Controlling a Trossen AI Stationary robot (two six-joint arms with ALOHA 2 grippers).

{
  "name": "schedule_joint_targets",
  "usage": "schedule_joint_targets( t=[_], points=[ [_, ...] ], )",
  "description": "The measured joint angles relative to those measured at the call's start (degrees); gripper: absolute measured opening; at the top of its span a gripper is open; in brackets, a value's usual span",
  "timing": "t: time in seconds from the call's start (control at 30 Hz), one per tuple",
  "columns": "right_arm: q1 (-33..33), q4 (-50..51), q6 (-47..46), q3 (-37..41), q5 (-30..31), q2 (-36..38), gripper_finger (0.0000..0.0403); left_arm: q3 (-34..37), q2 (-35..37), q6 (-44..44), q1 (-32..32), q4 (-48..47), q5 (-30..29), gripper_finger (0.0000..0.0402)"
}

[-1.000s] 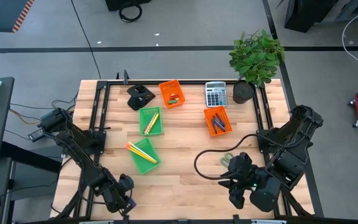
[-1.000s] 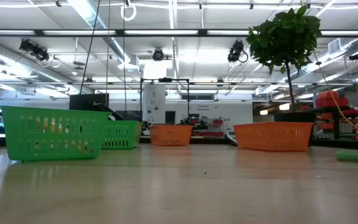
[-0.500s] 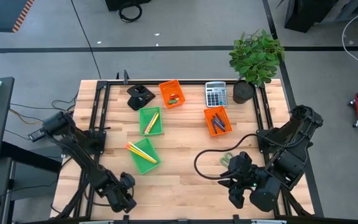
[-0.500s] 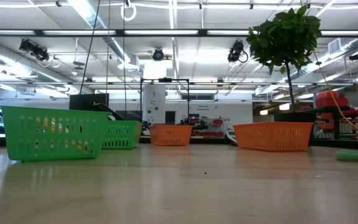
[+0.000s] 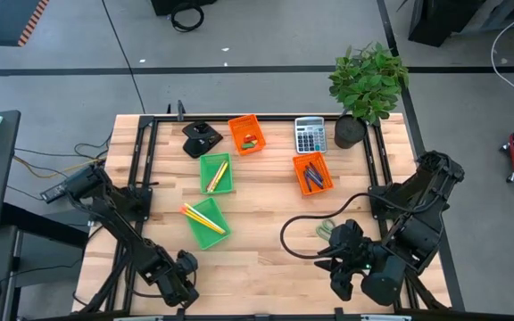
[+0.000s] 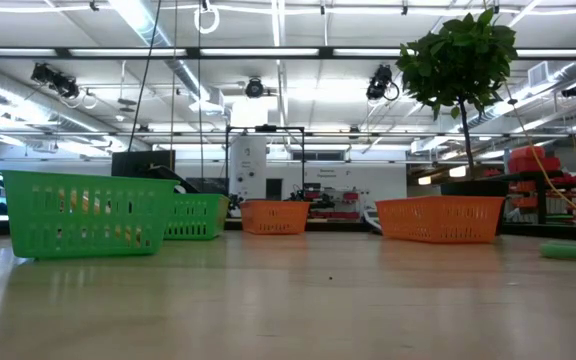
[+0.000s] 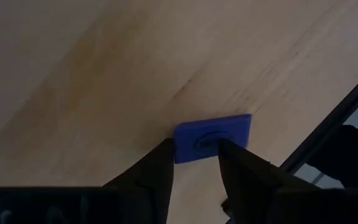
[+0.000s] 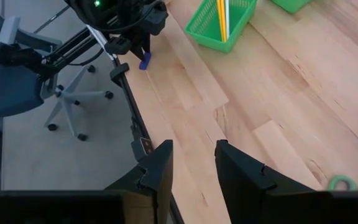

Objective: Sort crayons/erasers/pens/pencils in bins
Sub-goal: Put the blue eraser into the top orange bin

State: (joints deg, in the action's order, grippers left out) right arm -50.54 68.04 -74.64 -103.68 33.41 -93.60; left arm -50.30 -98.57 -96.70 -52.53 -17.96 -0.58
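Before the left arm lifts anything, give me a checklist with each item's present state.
1. Left gripper straddles the small blue rectangular eraser near the table's front-left edge: ok.
2. Firm grip on the eraser: cannot tell.
3. Eraser lies flat on the wooden table: ok.
4. Right gripper open, empty, parked front-right: ok.
5. Orange plastic bin already holding erasers is unobstructed: ok.

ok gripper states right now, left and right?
Left gripper: at the table's near-left edge, fingers either side of the blue eraser; whether it grips cannot be told.
Right gripper: open, empty, above the table's near right.
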Motion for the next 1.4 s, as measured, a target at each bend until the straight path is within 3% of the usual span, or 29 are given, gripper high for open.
schedule_joint_targets(
  t=[0.37, 0.57, 0.73, 1.4],
  points=[
    [0.0, 0.0, -0.2, 0.0, -0.2, 0.0, 0.0127, 0.0, -0.3, 1.9, 1.0, -0.6, 0.5, 0.0112],
    [0.0, 0.0, -0.2, 0.0, -0.2, 0.0, 0.0127, 0.0, -0.3, 4.0, 1.0, -0.7, 0.7, 0.0057],
    [0.0, 0.0, 0.0, 0.0, -0.2, 0.0, 0.0127, 0.0, -1.3, 4.1, 1.1, -1.1, 4.1, 0.002],
    [-1.4, 0.0, 2.4, 0.0, -0.3, 0.0, 0.0127, -1.2, 4.8, 10.8, 5.1, 1.4, 7.9, 0.0002]
  ],
)
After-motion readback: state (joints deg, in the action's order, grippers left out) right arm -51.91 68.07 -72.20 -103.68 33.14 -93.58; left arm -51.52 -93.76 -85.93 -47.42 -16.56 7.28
